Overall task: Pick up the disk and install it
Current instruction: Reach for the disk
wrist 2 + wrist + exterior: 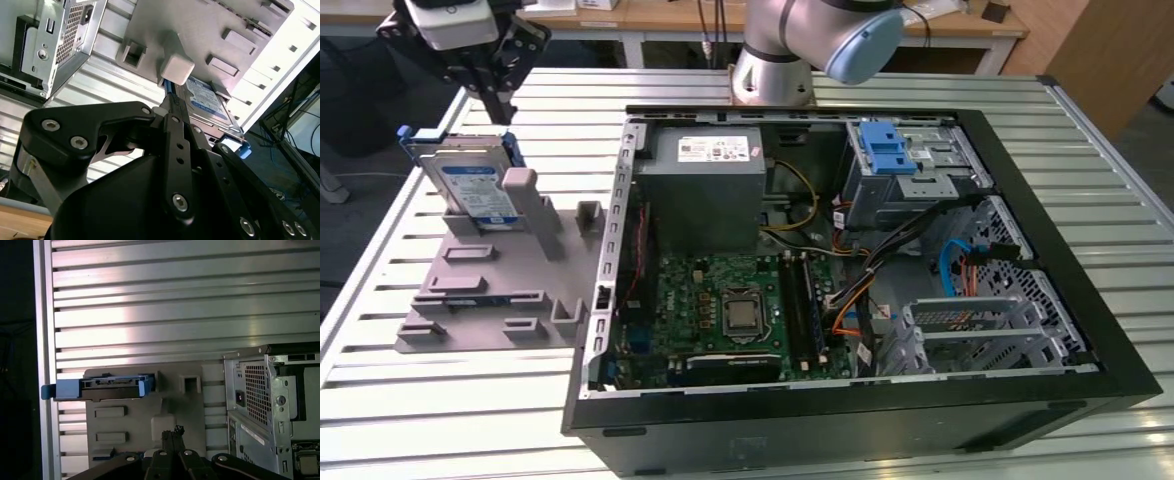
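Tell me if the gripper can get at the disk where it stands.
Probably yes. The gripper hangs just above the disk, which stands upright in the grey holder with its top edge bare; nothing lies between them.

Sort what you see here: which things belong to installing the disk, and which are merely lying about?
Belonging: disk, standing in grey holder; gripper above it; computer case; drive cage with blue latch.
Fixed in the case, not lying about: power supply box; circuit board.
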